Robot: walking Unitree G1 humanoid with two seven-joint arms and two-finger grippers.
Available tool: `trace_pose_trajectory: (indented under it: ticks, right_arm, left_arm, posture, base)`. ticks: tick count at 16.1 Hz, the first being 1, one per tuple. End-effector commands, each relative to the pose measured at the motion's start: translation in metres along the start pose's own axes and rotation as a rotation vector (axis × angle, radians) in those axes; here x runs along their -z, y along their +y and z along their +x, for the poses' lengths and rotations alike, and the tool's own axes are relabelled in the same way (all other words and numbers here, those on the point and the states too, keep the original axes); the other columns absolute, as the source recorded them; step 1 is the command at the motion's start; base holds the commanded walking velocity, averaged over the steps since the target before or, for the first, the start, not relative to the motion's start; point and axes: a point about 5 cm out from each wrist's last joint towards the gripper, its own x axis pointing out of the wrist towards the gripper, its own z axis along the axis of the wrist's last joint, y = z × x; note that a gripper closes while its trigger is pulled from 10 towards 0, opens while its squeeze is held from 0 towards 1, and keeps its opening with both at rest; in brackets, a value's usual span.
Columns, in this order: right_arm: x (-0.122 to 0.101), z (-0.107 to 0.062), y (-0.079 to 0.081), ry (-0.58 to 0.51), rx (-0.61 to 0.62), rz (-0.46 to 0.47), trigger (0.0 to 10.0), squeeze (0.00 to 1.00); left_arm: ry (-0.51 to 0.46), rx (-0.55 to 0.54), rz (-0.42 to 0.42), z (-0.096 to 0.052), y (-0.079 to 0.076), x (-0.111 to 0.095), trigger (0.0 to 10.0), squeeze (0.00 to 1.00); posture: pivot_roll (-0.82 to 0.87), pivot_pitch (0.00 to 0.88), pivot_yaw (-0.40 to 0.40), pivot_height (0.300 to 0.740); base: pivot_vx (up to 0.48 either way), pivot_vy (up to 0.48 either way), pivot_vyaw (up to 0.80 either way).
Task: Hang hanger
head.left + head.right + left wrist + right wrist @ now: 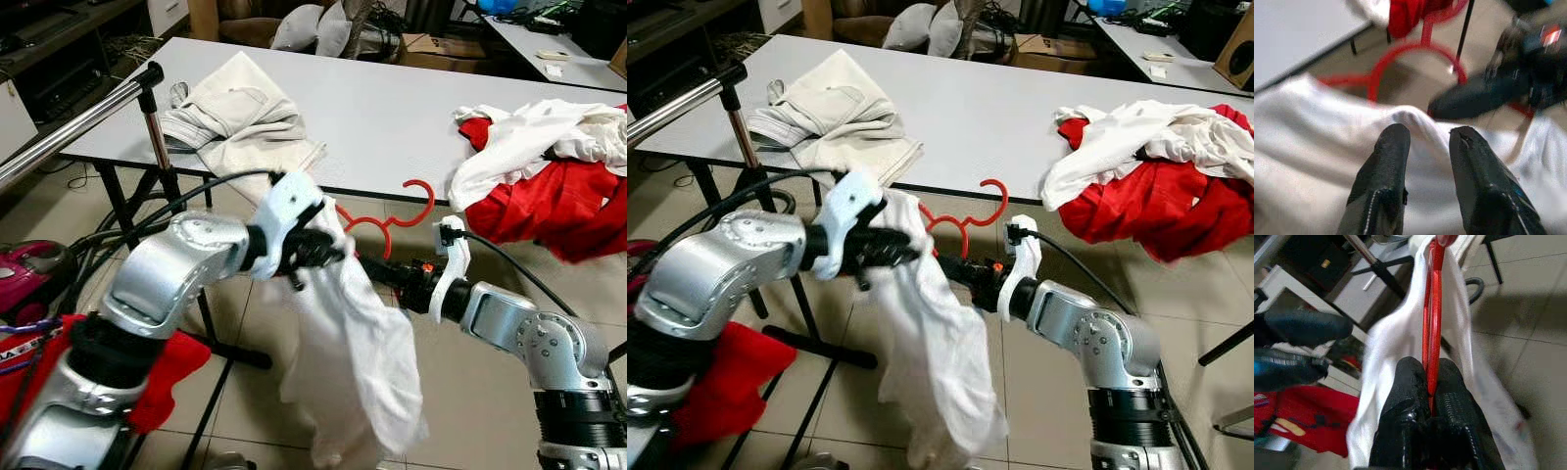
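Your right gripper (pixel 1430 382) is clamped tight on the red hanger (pixel 387 220), both black fingers pinching its thin bar in the right wrist view, and it holds the hanger out in the air just in front of the near edge of the white table (pixel 392 108). The hook end curls up near the table edge. A white garment (pixel 343 333) is draped on the hanger and hangs down toward the tiled floor (pixel 470 392) between your two arms. Your left gripper (pixel 1427 147) is up against the top of that white cloth; in the left wrist view its fingers stand a little apart, resting on the fabric, with no fold clearly caught between them, so you cannot tell that it really has a grip. The clothes rail (pixel 69 127), a silver bar on a black stand, is off to your left, well apart from the hanger. On the table lies a beige folded garment (pixel 240 108) to the left, and a heap of red and white clothes (pixel 549 166) to the right.
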Motion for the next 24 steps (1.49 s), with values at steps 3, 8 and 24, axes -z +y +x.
trace_pose_trajectory:
  ticks: [3,8,24]
  right_arm:
    - [-0.008,-0.001,-0.006,0.001,0.096,-0.148,10.0,0.00]
    - [-0.006,-0.005,-0.027,0.080,0.343,-0.521,10.0,0.00]
    - [0.011,-0.002,-0.016,0.015,0.076,-0.702,10.0,0.00]
  left_arm:
    - [0.045,-0.024,-0.003,0.002,-0.001,0.005,10.0,1.00]
    - [-0.154,-0.230,-0.116,-0.009,0.013,0.020,10.0,0.00]
    - [-0.259,-0.723,-0.281,-0.032,0.000,0.103,10.0,0.00]
  posture:
    - [0.01,0.000,-0.047,0.740]
    - [0.00,0.000,-0.037,0.740]
    - [0.03,0.000,-0.062,0.740]
  base:
    - [0.000,0.000,0.00]
    - [0.000,0.000,0.00]
    - [0.000,-0.212,0.45]
